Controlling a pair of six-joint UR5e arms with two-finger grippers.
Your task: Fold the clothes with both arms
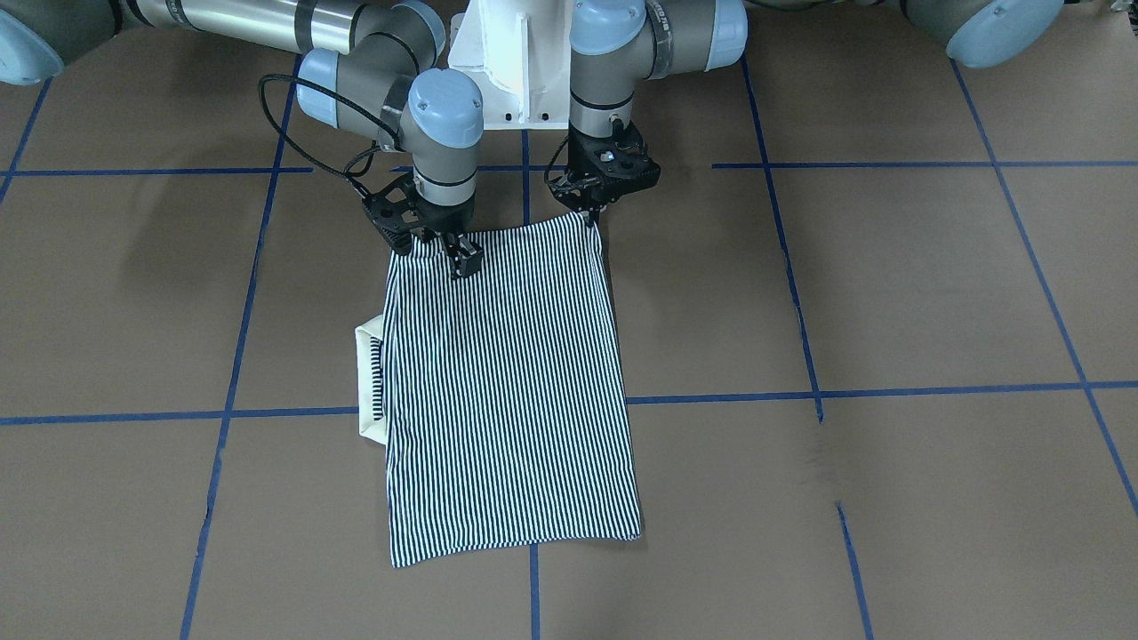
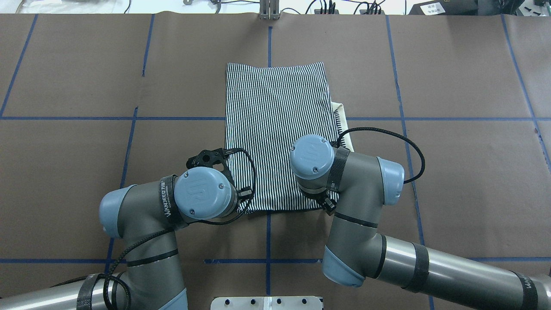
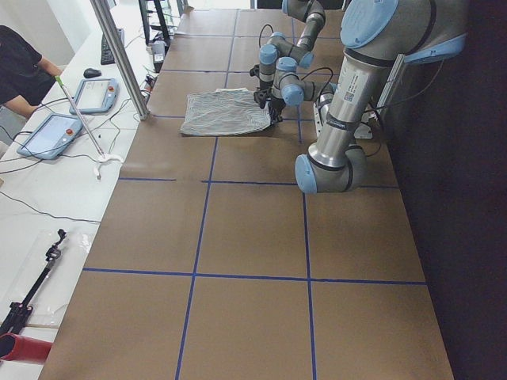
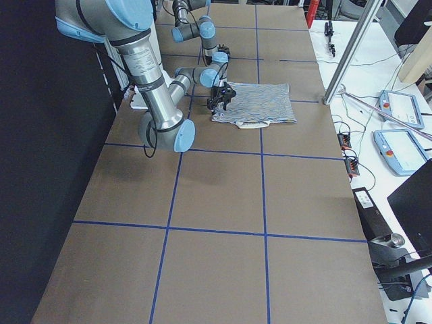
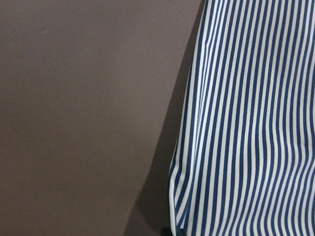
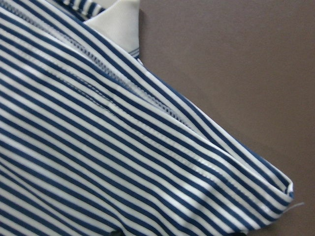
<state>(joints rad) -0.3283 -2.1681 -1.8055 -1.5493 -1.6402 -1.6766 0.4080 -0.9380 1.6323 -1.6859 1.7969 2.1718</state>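
The striped polo shirt [image 1: 507,382] lies folded into a tall rectangle on the brown table, its white collar [image 1: 369,373] sticking out on the robot's right side. Both grippers sit at the shirt's edge nearest the robot. My left gripper [image 1: 593,216] is shut on one near corner, fingers meeting in a point on the cloth. My right gripper [image 1: 464,260] is still open at the near edge close to the other corner. From overhead the shirt [image 2: 275,129] shows, but the wrists hide both sets of fingers. The wrist views show bare table and striped cloth [image 5: 246,123] [image 6: 98,147], slightly raised, casting a shadow.
The white pedestal base [image 1: 511,62] stands just behind the grippers. Blue tape lines [image 1: 711,397] grid the brown table. A side bench holds tablets [image 3: 51,134] and cables, a metal post [image 3: 119,55] rises at the table's far edge, and a person [image 3: 20,67] sits there.
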